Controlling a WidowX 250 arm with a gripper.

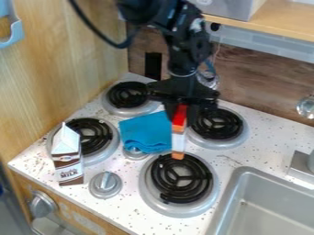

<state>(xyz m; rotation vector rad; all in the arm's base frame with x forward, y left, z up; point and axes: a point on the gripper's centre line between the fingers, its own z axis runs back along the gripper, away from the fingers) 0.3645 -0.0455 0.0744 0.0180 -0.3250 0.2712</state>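
Camera view shows the fingers (pixel 193 114) clamped on the red end of a striped bar (pixel 178 139), its long axis running almost straight down below them (orange and white bands there), beside the right edge of the blue cloth (pixel 144 133).

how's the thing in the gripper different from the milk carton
The striped stick is slim, while the milk carton is broader, with a folded, peaked top.
The striped stick is banded red, orange and white; the milk carton is white and brown with printing.
The striped stick is held in the gripper, whereas the milk carton rests on the speckled stove top.
Both have white on them.
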